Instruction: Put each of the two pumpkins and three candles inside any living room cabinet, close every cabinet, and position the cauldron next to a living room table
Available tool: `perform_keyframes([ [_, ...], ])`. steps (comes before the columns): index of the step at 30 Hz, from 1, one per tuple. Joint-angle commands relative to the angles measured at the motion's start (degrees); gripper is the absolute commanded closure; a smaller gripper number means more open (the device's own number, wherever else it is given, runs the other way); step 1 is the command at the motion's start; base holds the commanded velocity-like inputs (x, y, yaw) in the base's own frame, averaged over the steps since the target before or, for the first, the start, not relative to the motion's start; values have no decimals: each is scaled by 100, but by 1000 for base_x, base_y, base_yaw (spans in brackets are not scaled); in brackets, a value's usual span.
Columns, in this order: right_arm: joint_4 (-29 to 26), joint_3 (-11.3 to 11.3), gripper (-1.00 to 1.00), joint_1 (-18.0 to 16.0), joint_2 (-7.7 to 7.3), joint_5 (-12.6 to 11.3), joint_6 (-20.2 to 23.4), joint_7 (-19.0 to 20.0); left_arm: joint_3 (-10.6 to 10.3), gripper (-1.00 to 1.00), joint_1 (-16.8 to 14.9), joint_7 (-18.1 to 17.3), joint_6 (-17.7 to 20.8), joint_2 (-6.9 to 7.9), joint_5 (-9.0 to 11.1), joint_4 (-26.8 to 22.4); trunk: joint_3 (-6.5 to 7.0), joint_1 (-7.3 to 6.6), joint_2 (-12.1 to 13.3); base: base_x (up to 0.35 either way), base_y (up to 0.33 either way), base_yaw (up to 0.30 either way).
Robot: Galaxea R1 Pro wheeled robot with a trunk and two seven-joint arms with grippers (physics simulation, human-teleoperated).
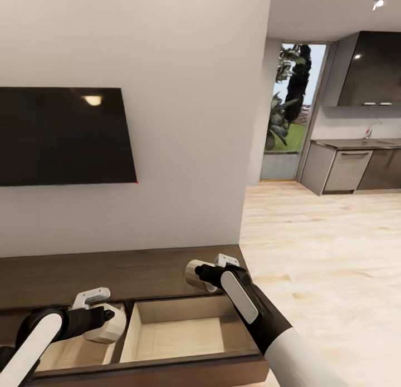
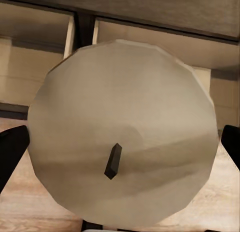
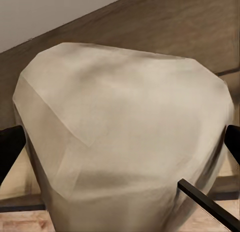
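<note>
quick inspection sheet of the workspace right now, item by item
surface: dark-brown cabinet along the wall, two fronts pulled out, pale insides look bare
job's things: one candle in the left gripper, wick toward the left wrist camera; second candle in the right gripper
clutter: nothing seen
grippers: left gripper shut on a candle over the left open compartment; right gripper shut on a candle over the cabinet top
cables: nothing seen
surroundings: wall television, wood floor, kitchen units and a window beyond
</note>
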Motion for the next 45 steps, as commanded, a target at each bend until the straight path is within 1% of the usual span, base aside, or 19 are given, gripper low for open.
perform_keyframes([
  [1,-6,10,100,-6,-2,-55,-2,-57,-10,100,-6,70,5,5,47,-6,-7,3,-5,289,-12,-37],
  [7,-7,10,100,-6,-4,-53,-2,-56,-5,100,-6,70,7,5,54,9,-7,3,-5,243,-3,-57],
  [13,-7,10,100,-8,-20,-51,167,-58,-2,100,-6,70,6,5,56,11,-7,3,-5,21,0,-5],
  [15,-7,10,100,-7,-3,-47,194,-57,-2,100,-7,70,6,5,56,14,-7,3,-5,51,0,-1],
  [27,1,21,100,-7,23,-46,206,-83,-2,100,-7,68,5,-2,56,14,-7,3,-5,88,7,0],
  [31,129,40,100,-7,-5,-46,215,-201,-5,100,-12,32,5,-19,58,5,-7,3,-5,105,1,0],
  [32,221,47,100,-6,-2,-46,228,-306,-7,100,-13,24,5,-56,57,8,-7,3,-5,37,0,0],
  [34,508,104,100,-6,15,-36,270,-585,-15,100,-14,22,2,-194,53,6,-7,3,-5,19,0,0],
  [35,630,184,100,-6,26,-37,285,-702,-20,100,-14,23,1,-237,52,5,-7,3,-5,10,0,0],
  [36,726,288,100,-6,48,-40,293,-780,-32,100,-14,43,-1,-350,41,15,-7,3,-5,6,0,0],
  [38,857,480,100,-6,104,-47,299,-866,-45,100,-14,65,-7,-454,-2,22,-7,3,-5,3,0,0],
  [39,876,513,100,-6,114,-48,301,-880,-47,100,-14,70,-8,-477,-15,23,-7,3,-5,2,0,0],
  [41,923,594,100,-6,144,-52,311,-913,-69,100,-15,93,-15,-582,-87,27,-7,3,-5,1,0,0],
  [42,936,616,100,-6,156,-53,313,-921,-85,100,-15,101,-17,-650,-152,32,-7,3,-5,0,0,0],
  [44,967,656,100,-6,171,-52,307,-929,-129,100,-18,109,-43,-840,-417,53,-7,3,-5,0,0,0],
  [45,999,709,100,-9,171,-50,288,-932,-159,100,-31,107,-60,-976,-596,81,-7,3,-5,0,0,0],
])
